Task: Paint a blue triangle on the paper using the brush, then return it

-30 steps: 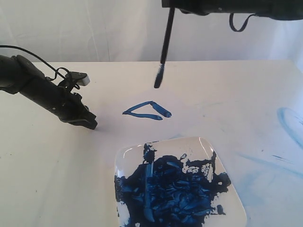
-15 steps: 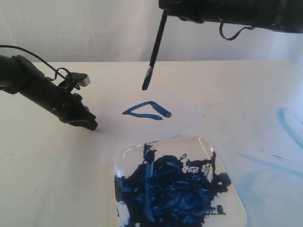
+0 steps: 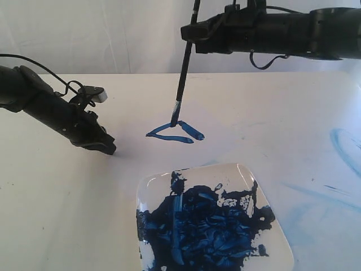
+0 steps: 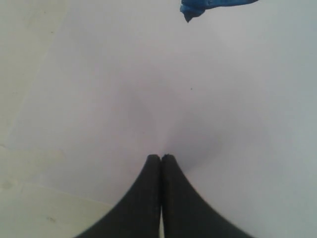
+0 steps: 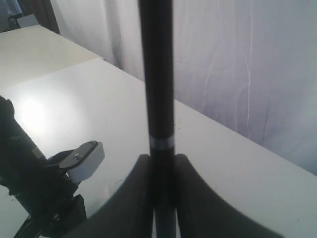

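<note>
The black-handled brush (image 3: 183, 73) stands nearly upright, bristles touching the dark blue triangle (image 3: 175, 137) on the paper (image 3: 163, 151).

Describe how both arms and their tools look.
Both arms are matte black. The left arm is a chunky tube with a thin black cable arcing over it and a small white block near its wrist. The right arm is bulkier, with a black cable loop hanging beneath. The left tool and right tool have black, tapering, curved fingers.

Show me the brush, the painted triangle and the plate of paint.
brush (image 3: 182, 79), exterior view, middle of black handle.
blue triangle (image 3: 169, 138), exterior view, lower stroke.
plate (image 3: 237, 172), exterior view, bare far rim.
</note>
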Controlling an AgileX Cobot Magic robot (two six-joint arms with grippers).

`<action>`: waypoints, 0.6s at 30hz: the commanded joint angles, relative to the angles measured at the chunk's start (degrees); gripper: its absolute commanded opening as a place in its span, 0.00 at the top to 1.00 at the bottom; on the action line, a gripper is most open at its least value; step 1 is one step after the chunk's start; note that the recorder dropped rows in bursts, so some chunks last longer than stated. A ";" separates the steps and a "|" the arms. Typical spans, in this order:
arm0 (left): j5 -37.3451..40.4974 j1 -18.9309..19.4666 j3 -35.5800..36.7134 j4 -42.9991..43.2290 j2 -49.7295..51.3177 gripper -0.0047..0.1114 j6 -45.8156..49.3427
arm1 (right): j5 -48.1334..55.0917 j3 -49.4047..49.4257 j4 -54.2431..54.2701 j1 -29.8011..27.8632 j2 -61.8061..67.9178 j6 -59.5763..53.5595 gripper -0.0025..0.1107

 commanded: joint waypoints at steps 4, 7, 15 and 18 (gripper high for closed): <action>0.95 -0.13 -0.08 -1.12 0.00 0.96 -0.19 | 0.89 0.02 0.97 -0.46 1.69 -3.79 0.98; 0.95 -0.13 -0.08 -1.12 0.00 0.96 -0.19 | 0.73 0.02 0.97 -0.46 2.06 -3.79 0.98; 0.95 -0.13 -0.08 -1.12 0.00 0.96 -0.19 | -0.43 0.02 0.97 -0.46 3.94 -2.37 0.98; 0.95 -0.13 -0.08 -1.12 0.00 0.96 -0.19 | -2.04 0.02 0.97 -0.46 3.94 -2.26 0.98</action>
